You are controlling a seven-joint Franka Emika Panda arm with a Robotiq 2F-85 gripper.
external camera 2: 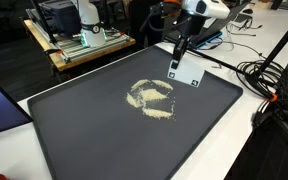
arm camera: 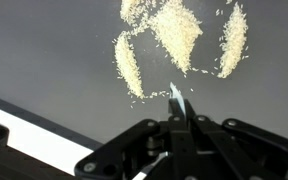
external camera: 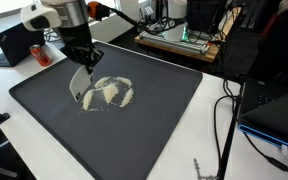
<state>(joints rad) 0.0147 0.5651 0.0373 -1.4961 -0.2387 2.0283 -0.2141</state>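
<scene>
- Over the dark mat point(external camera: 159, 135) that covers most of the white counter point(external camera: 216, 150), the claw point(external camera: 81, 66) is seen pointing down, nearer the mat edge on the arm's side than the middle.
- Claw state: the fingers are pressed together, pinching a thin white scraper point(external camera: 78, 82). In the wrist view the claw point(arm camera: 176, 118) is shown gripping the scraper point(arm camera: 176, 98) edge-on, with its tip projecting beyond the fingertips.
- Scraper: it is held slanted, with its lower edge well above the mat. In an exterior view small dark marks are seen on its face point(external camera 2: 187, 78).
- Pale grains point(external camera: 109, 93): they are spread in a rough ring about the middle of the mat, lower than the scraper. In the wrist view they are resolved into several separate curved heaps point(arm camera: 179, 30), the nearest appearing close to the scraper tip.
- Wooden board with electronics point(external camera 2: 84, 45): it is placed off the mat, beyond one mat edge.
- Open laptop point(external camera: 16, 42): it is set on the counter past the mat corner nearest the claw, with a red can point(external camera: 40, 52) beside it.
- Black cables point(external camera 2: 269, 75): they are laid along the counter edge, well apart from the grains.
</scene>
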